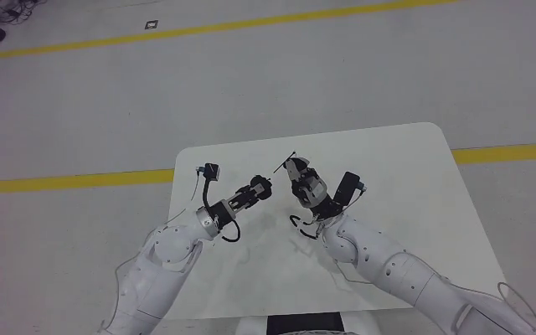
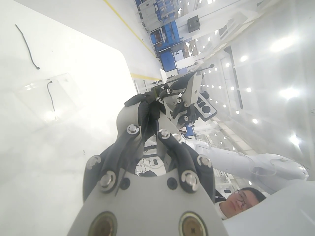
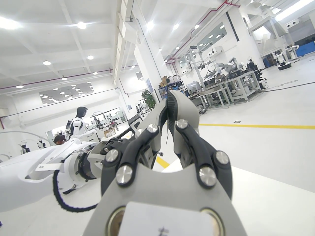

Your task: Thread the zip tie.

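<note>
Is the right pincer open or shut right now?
Shut: the right pincer has its fingers pressed together on a thin black zip tie.

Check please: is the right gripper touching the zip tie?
Touching. The right wrist view shows the right gripper shut on the thin black zip tie, which hangs out between its pads.

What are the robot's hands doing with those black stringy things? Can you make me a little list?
Right gripper: shut on a zip tie, one end poking out past the fingertips
Left gripper: shut, with a thin black strand between its fingers
Where: both held above the white table, tips near each other
Spare ties: two on the table, the second on a clear sheet
</note>
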Robot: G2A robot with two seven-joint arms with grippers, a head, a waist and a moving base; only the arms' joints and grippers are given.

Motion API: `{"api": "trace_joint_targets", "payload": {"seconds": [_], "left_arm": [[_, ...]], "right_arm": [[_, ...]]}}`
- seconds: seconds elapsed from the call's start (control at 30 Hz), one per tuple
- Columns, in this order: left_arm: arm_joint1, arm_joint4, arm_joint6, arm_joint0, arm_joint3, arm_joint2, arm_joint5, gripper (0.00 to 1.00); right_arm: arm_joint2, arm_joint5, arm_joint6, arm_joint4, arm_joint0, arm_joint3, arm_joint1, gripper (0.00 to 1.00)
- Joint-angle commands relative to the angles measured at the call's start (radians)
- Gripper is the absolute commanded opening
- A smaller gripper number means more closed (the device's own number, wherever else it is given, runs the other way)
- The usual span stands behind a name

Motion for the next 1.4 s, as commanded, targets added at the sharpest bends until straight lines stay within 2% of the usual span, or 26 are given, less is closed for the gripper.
{"api": "trace_joint_targets", "payload": {"seconds": [0.0,1.3,1.37], "left_arm": [[0.000,0.000,0.000,0.000,0.000,0.000,0.000,0.00],[0.000,0.000,0.000,0.000,0.000,0.000,0.000,0.00],[0.000,0.000,0.000,0.000,0.000,0.000,0.000,0.00]], "right_arm": [[0.000,0.000,0.000,0.000,0.000,0.000,0.000,0.00],[0.000,0.000,0.000,0.000,0.000,0.000,0.000,0.00],[0.015,0.016,-0.003,-0.019,-0.016,-0.025,0.000,0.00]]}}
